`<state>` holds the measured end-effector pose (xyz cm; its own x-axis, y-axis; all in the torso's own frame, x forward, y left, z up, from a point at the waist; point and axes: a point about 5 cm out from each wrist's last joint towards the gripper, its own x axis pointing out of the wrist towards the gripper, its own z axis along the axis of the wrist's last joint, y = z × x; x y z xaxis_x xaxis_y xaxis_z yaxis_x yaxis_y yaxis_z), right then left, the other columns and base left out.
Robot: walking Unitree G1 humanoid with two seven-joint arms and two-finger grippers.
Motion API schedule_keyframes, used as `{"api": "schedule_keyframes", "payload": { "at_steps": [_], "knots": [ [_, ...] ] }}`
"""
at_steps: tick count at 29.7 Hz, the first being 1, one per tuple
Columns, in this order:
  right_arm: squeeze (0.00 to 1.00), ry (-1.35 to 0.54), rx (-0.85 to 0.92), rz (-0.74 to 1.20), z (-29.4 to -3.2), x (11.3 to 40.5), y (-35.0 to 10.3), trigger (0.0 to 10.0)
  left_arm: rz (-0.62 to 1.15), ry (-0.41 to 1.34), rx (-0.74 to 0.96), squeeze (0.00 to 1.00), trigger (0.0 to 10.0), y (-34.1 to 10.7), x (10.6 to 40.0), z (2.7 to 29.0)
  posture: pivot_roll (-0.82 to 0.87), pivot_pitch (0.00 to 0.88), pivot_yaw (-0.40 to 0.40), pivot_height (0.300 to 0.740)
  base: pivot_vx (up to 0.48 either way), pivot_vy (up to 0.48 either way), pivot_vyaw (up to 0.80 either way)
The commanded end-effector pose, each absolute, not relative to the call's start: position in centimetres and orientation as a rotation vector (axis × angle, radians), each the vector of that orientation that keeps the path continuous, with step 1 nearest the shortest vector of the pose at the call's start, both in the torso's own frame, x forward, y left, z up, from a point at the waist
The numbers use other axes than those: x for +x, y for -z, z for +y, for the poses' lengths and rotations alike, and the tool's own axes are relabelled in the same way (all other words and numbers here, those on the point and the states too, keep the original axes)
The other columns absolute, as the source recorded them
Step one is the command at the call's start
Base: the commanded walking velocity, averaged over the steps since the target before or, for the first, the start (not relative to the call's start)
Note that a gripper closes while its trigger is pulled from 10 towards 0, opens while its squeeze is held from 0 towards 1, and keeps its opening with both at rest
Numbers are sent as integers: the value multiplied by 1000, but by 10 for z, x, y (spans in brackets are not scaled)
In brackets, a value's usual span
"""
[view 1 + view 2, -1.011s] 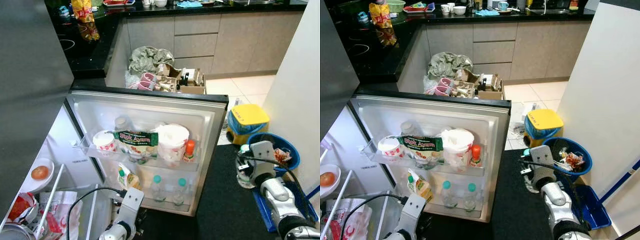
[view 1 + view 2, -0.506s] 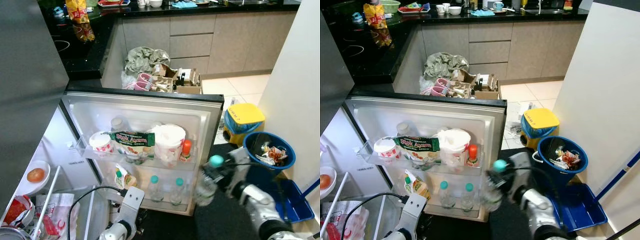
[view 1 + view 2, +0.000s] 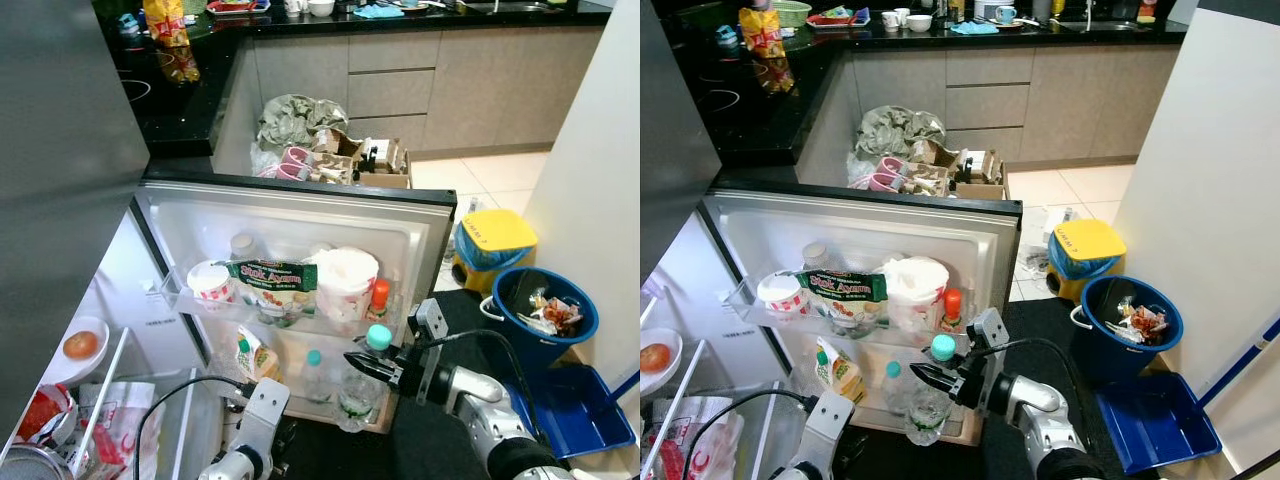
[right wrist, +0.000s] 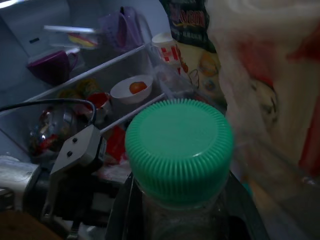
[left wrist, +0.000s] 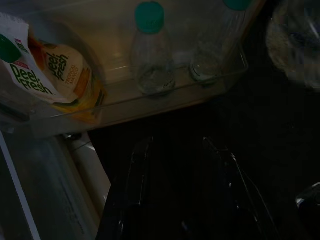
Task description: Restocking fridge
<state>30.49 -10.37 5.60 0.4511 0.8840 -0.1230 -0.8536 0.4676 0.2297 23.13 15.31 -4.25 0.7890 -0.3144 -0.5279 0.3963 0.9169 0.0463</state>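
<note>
Fridge door (image 3: 420,215): open, swung toward the camera, two shelves on its inner face.
Upper door shelf (image 3: 300,318): a red-and-white cup (image 3: 208,281) at left, a green Stok Ayam packet (image 3: 272,277) in the middle, a big white tub (image 3: 345,280) to its right, a small orange-capped bottle (image 3: 379,299) at the right end.
Lower door shelf (image 5: 150,102): a Peel Fresh juice carton (image 3: 254,355) at left, then two clear teal-capped bottles (image 5: 151,55) side by side to its right.
Fridge interior: a white bowl with a tomato (image 3: 79,346) on a left shelf, red-printed bags (image 3: 95,435) below it.
Blue bucket (image 3: 585,312): right of the fridge on the floor, crumpled trash inside.
Yellow-lidded bin (image 3: 494,241): beyond the bucket.
Blue dustpan (image 3: 575,410): nearer than the bucket.
Cardboard box (image 3: 375,165): far side of the door, full of clutter, next to a grey bag (image 3: 295,115).
Water bottle (image 3: 362,380): clear, teal cap, held upright just in front of the right end of the lower door shelf.
Right gripper (image 3: 372,368): fingers clamped on either side of the water bottle, just below the cap; arm reaches in from the right.
Left gripper (image 5: 182,165): low and near, under the lower door shelf, fingers spread apart, holding nothing.
</note>
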Motion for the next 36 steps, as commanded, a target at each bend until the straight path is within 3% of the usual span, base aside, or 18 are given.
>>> {"api": "schedule_keyframes", "payload": {
  "at_steps": [1, 5, 10, 13, 23, 29, 31, 34, 36],
  "knots": [
    [0, -1030, -1, 169, -101, 310, -61, 10000, 548, 381, 180, 0, 10000, 44, 227, 162, -41, 42, -2, 734, 0, 0, 0],
    [0, -891, -138, 130, -109, 317, -62, 10000, 547, 375, 181, 0, 10000, 45, 225, 164, -30, 46, -9, 734, 0, 0, 0],
    [0, -828, -178, 109, -114, 321, -64, 10000, 547, 372, 181, 0, 10000, 45, 224, 164, -28, 49, -9, 734, 0, 0, 0],
    [0, -677, -248, 58, -129, 329, -71, 10000, 548, 373, 182, 0, 10000, 46, 222, 165, -32, 54, -5, 734, 0, 0, 0],
    [0, -519, -290, 7, -144, 335, -76, 10000, 542, 379, 186, 0, 10000, 44, 225, 165, -38, 58, -1, 734, 0, 0, 0],
    [0, -487, -189, 306, -145, 291, -10, 10000, 560, 369, 169, 0, 10000, 47, 222, 162, -53, 50, -4, 734, 0, 0, 0],
    [0, -487, -189, 306, -145, 291, -10, 10000, 560, 369, 169, 0, 10000, 47, 222, 162, -53, 50, -4, 734, 0, 0, 0],
    [0, -218, -84, 527, -174, 245, 36, 10000, 577, 372, 155, 0, 10000, 49, 221, 157, -54, 47, 7, 734, 0, 0, 0],
    [0, -218, -84, 527, -174, 245, 36, 10000, 577, 372, 155, 0, 10000, 49, 221, 157, -54, 47, 7, 734, 0, 0, 0]
  ]
}}
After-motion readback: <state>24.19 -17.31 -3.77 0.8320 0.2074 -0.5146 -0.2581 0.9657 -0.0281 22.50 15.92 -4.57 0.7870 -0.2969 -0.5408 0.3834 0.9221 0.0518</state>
